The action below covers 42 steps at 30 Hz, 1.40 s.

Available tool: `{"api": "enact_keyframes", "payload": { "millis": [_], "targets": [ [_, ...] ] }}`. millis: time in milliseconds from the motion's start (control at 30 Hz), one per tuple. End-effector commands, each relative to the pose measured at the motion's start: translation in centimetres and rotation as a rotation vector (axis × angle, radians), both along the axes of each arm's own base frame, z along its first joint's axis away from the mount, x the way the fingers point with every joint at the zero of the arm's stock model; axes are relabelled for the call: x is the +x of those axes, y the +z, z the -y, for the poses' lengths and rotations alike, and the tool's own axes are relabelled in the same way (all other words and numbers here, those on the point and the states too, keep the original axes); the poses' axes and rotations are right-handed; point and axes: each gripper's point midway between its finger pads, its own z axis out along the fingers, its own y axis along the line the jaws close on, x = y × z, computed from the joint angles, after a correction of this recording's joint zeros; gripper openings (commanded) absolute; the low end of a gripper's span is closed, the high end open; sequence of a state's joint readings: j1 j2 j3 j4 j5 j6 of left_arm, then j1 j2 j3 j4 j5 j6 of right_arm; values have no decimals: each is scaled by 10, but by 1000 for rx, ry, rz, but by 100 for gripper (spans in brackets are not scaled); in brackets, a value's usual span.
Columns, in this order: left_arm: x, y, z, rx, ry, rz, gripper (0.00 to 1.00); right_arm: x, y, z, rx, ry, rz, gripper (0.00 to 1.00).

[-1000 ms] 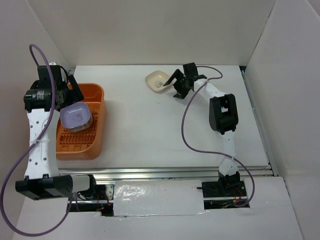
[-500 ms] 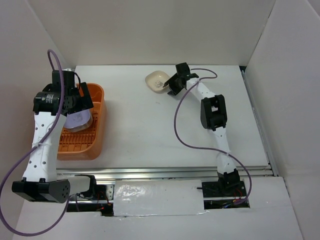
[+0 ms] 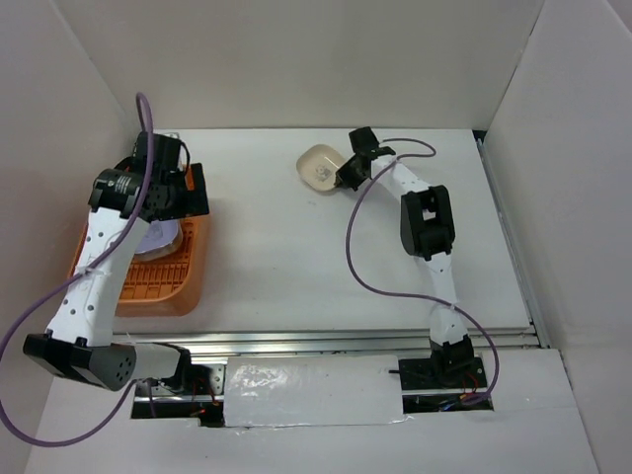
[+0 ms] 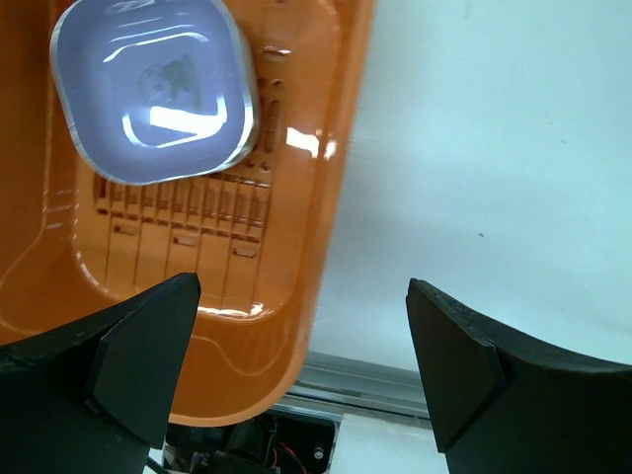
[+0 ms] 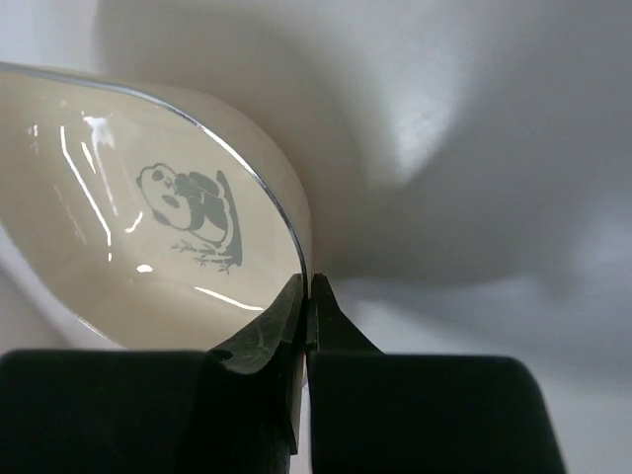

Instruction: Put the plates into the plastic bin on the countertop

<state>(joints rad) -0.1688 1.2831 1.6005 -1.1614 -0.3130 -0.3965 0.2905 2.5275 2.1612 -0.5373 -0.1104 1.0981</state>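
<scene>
Looking from above, what is the left arm doing?

Its left claw (image 3: 178,193) hangs over the far end of the orange plastic bin (image 3: 197,262), spread wide and holding nothing. One lavender plate (image 3: 160,237) lies inside the bin, partly hidden under the arm.

And the right side?

The right claw (image 3: 341,178) is at the far part of the white desk (image 3: 286,267), clenched on the right edge of a cream plate (image 3: 318,166). This plate is well apart from the bin.

What does the left wrist camera give?

The two black fingers (image 4: 138,346) stand far apart, with nothing between them. Below them I see the bin's right rim, its slatted bottom (image 4: 188,212), and the lavender plate sitting flat in the bin. To the right of the rim is the white desk.

And the right wrist camera?

The jaws are pressed together on the thin rim of the cream plate. A small panda print (image 5: 188,212) is in the middle of the plate. The plate looks tilted, but I cannot tell if it is fully off the desk.
</scene>
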Motion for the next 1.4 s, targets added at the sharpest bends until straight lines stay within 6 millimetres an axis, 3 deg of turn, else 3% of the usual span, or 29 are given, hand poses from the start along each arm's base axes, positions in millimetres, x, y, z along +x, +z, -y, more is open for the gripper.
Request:
{"api": "enact_keyframes", "payload": {
  "millis": [0,33,100,133,167,200,267,300,367,400,467,567,600,633,667,733,767,800,833,933,967,1000,1100,1133,1167,1233,1267,1333,1367],
  "targets": [
    [19,16,29,-27,-98,37,99,-34,73,16,-266,61,111,0],
    [28,6,46,-23,-149,-1,99,-52,96,22,-341,98,139,0],
    [41,9,65,-20,-198,7,99,-85,112,21,-474,140,151,0],
    [51,0,82,-11,-239,-18,99,-111,127,24,-491,165,168,0],
    [56,-1,92,-12,-273,-16,99,-126,137,13,-493,195,201,0],
    [68,0,108,-21,-306,-3,99,-149,151,15,-481,223,231,0],
    [78,-2,126,-31,-359,-5,99,-168,169,5,-429,259,282,0],
    [83,4,136,-50,-385,11,98,-183,177,-11,-361,325,301,0],
    [94,-15,159,-40,-435,-37,94,-209,213,-31,-247,407,370,0],
    [98,-17,161,-39,-433,-40,89,-211,212,-32,-248,414,364,0],
    [102,-20,173,-38,-447,-38,77,-225,237,-39,-191,449,400,0],
    [109,-27,180,-12,-427,-42,36,-237,261,-36,-153,450,456,0],
    [109,-30,183,-2,-424,-43,9,-243,267,-36,-135,466,465,0],
    [112,-28,179,12,-395,-33,0,-247,268,-37,-125,480,462,0],
    [113,-24,180,13,-388,-18,0,-250,269,-36,-114,488,457,0],
    [114,-14,178,17,-359,22,0,-253,263,-33,-77,506,439,13],
    [115,-9,176,20,-345,41,0,-257,263,-37,-24,517,428,67],
    [113,1,170,21,-323,69,0,-260,251,-34,-7,517,399,97],
    [112,5,163,26,-288,81,0,-261,247,-33,16,520,393,100],
    [106,21,113,80,-141,107,0,-258,225,-19,28,490,355,100],
    [101,13,95,114,-101,86,0,-255,219,-12,22,484,348,100],
    [95,31,66,100,-28,138,0,-256,205,-7,16,484,320,100],
    [71,37,3,87,89,185,0,-254,177,4,0,497,260,100],
    [61,21,-14,95,120,148,0,-255,170,5,-2,504,243,100],
    [46,27,-46,96,201,169,0,-256,159,8,-3,513,218,100],
    [32,8,-71,102,256,115,0,-256,155,5,14,526,216,100],
    [18,5,-105,99,354,111,0,-259,150,5,21,527,205,100],
    [11,-4,-120,62,372,95,0,-260,154,-5,60,551,224,100],
    [4,-12,-139,54,426,85,0,-261,152,-9,69,559,218,100]
  ]
}}
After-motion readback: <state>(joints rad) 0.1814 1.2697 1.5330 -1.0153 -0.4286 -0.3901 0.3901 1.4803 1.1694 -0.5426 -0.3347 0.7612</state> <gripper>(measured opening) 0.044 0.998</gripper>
